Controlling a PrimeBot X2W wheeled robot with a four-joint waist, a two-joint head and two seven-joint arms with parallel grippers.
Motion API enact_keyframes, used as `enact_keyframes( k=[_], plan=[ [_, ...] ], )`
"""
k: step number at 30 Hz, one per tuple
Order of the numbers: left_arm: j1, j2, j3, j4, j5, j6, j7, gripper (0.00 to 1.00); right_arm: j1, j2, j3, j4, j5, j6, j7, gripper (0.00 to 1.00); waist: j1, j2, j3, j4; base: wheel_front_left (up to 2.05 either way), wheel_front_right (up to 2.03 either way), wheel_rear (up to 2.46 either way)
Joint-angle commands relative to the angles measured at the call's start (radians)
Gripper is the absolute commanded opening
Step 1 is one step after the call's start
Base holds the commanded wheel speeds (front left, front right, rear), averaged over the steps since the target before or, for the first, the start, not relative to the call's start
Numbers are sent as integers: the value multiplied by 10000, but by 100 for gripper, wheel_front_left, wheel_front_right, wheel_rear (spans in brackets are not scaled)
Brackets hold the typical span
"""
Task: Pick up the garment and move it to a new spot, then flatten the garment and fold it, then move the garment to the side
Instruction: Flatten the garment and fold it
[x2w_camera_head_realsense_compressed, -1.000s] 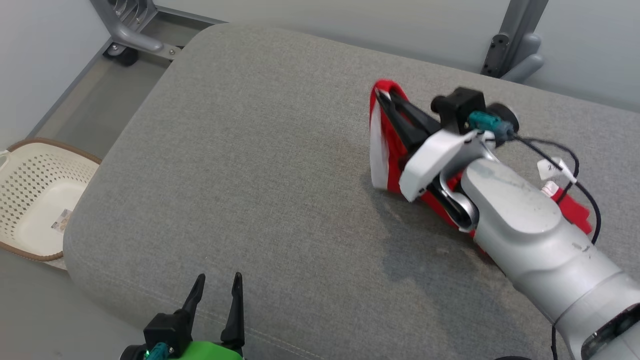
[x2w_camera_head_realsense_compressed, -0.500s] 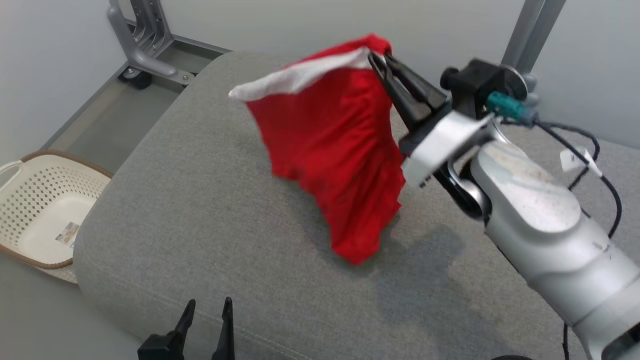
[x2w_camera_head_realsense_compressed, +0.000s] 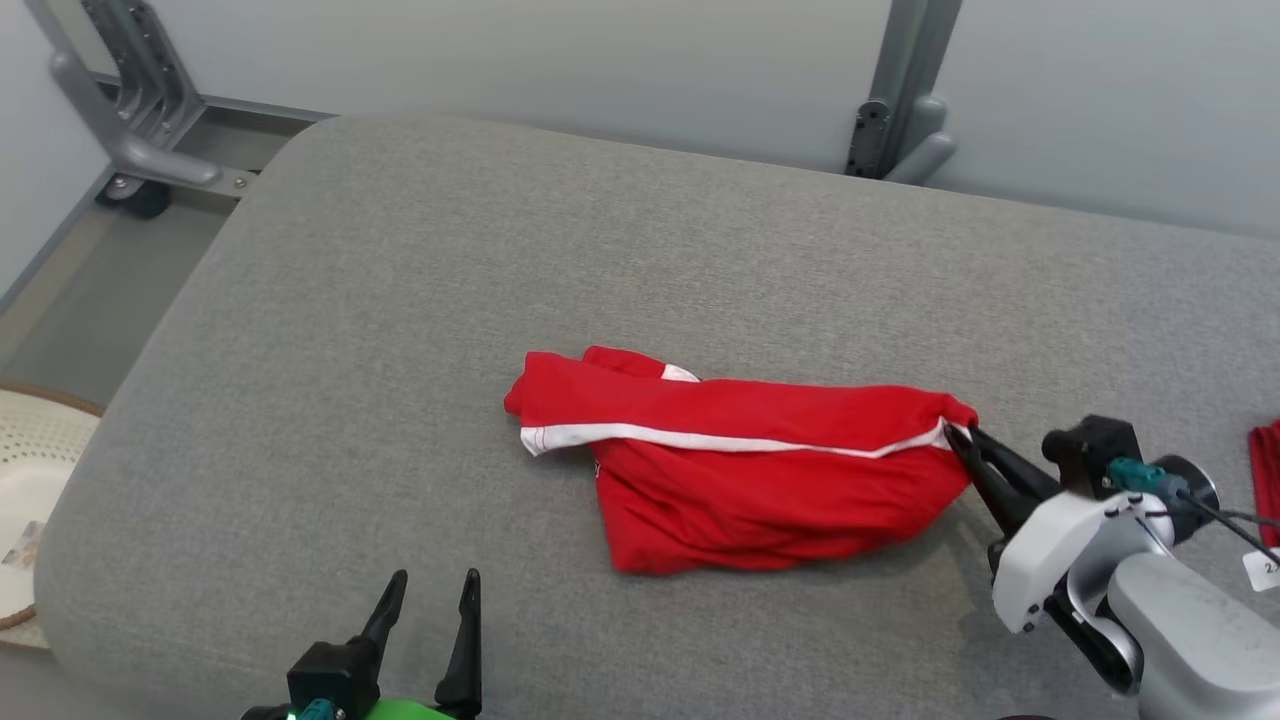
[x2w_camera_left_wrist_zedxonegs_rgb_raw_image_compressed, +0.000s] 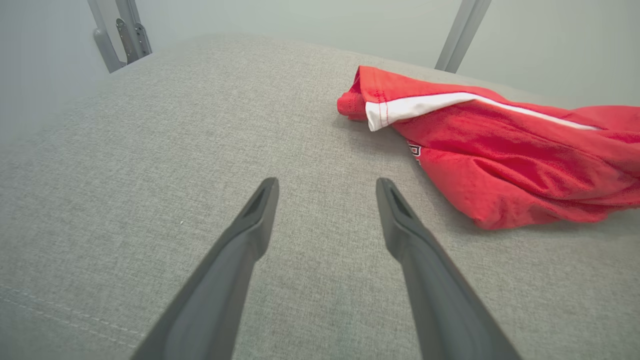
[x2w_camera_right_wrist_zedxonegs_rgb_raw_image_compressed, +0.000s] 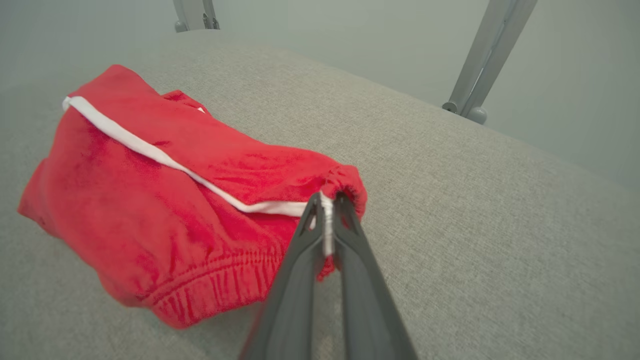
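The garment (x2w_camera_head_realsense_compressed: 740, 470) is red with a white stripe and lies crumpled in the middle of the grey cushion (x2w_camera_head_realsense_compressed: 400, 300). My right gripper (x2w_camera_head_realsense_compressed: 958, 436) is shut on the garment's right corner, pinching the white-edged hem (x2w_camera_right_wrist_zedxonegs_rgb_raw_image_compressed: 327, 220) between its fingers. The garment (x2w_camera_right_wrist_zedxonegs_rgb_raw_image_compressed: 165, 210) spreads out to the left of those fingers in the right wrist view. My left gripper (x2w_camera_head_realsense_compressed: 428, 590) stands open at the cushion's front edge, its fingers apart with nothing between them. In the left wrist view the garment (x2w_camera_left_wrist_zedxonegs_rgb_raw_image_compressed: 500, 145) lies ahead and to the right of the left gripper (x2w_camera_left_wrist_zedxonegs_rgb_raw_image_compressed: 325, 187).
A pale perforated basket (x2w_camera_head_realsense_compressed: 25, 510) sits on the floor at the left. Another red cloth (x2w_camera_head_realsense_compressed: 1265, 465) peeks in at the right edge. Grey metal frame legs (x2w_camera_head_realsense_compressed: 900, 110) stand behind the cushion against the wall.
The right gripper lifted the garment off the cushion's right side, swung it through the air and laid it down in the cushion's middle. The head camera turned meanwhile. The left gripper stayed open.
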Motion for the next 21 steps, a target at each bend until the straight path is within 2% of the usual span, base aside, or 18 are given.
enact_keyframes(
  k=[1, 4, 5, 6, 7, 11, 16, 21],
  plan=[
    [-149, 18, 7, 39, 61, -73, -1, 100, 356, -13, -99, -43, -122, -16, -25, 0, 0, 0, 53, -509, 0, 0, 0],
    [-181, 16, 10, 98, 101, -102, -3, 100, 902, 104, -384, -50, -308, -16, -25, 0, 0, 0, -101, -765, 0, 0, 0],
    [-173, 18, 10, 126, 113, -108, -1, 100, 1042, 172, -519, -48, -360, -16, -25, 5, 0, 0, -164, -851, 0, 0, 0],
    [-165, 18, 16, 161, 123, -114, -1, 100, 1133, 204, -729, -51, -524, -16, -25, 45, 0, 0, -231, -932, 0, 0, 0],
    [-162, 18, 7, 188, 132, -136, -3, 100, 1240, 258, -972, -53, -674, -16, -25, 100, 0, 0, -296, -1004, 0, 0, 0],
    [-112, 18, 24, 228, 198, -140, -1, 100, 1620, 622, -2388, -381, -1720, -16, -25, 100, 0, 0, -542, -1338, 0, 0, 0],
    [-259, 18, 116, 242, 73, -75, -3, 100, 2276, 1396, -4332, -1537, -3312, -16, -24, 100, 0, 0, -735, -1795, 0, 0, 0],
    [-545, 19, 129, 407, 72, -154, -3, 100, 3033, 2189, -5168, -2514, -4225, -16, -24, 100, 0, 0, -753, -2265, 0, 0, 0]
  ],
)
